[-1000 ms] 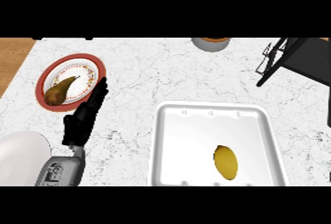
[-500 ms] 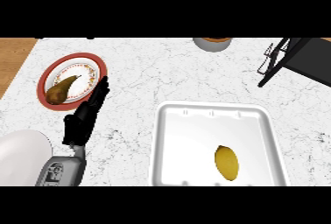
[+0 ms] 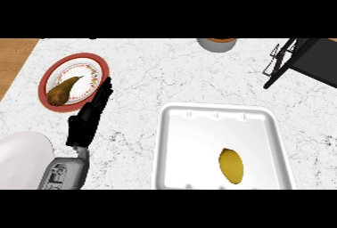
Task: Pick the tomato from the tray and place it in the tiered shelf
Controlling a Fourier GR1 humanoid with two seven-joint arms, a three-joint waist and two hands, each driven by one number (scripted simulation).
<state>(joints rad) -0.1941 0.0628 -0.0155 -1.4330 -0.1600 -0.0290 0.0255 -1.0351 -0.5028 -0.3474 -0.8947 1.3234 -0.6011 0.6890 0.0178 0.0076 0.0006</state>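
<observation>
A white tray point(image 3: 173, 147) lies on the marble counter at the lower right. Inside it, toward its near right part, rests a yellow oval object point(image 3: 230, 165); no red tomato shows in it. The black tiered shelf point(image 3: 299, 58) stands at the upper right, partly cut off by the view's edge. My left hand point(image 3: 89, 116) stretches up from the lower left with straight fingers, its tips next to the rim of a red-rimmed plate; it holds nothing. My right hand does not show.
The red-rimmed plate point(image 3: 89, 67) at the upper left carries a brown pear-shaped item point(image 3: 61, 91). A grey bowl point(image 3: 217, 43) sits at the counter's far edge. A wooden surface point(image 3: 14, 62) borders the counter at the left.
</observation>
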